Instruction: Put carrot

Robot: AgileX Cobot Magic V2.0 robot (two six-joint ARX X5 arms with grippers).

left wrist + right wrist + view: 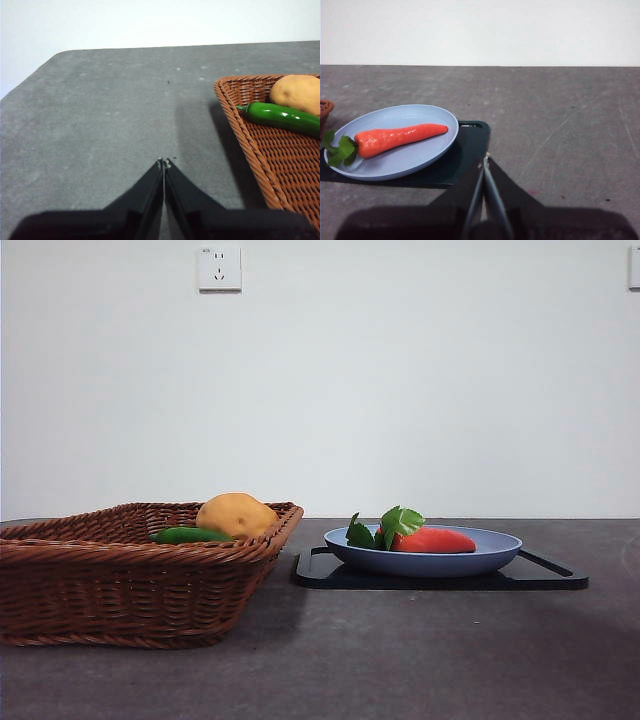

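The carrot (400, 140) lies on the blue plate (415, 165), apart from the right gripper (485, 162), whose fingers are closed and empty; the left gripper (164, 162) likewise.

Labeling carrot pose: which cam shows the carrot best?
Right wrist view: the whole carrot lies unobstructed on the blue plate, leaves to tip. The front view shows it side-on, partly hidden by the plate rim. The left wrist view misses it entirely.
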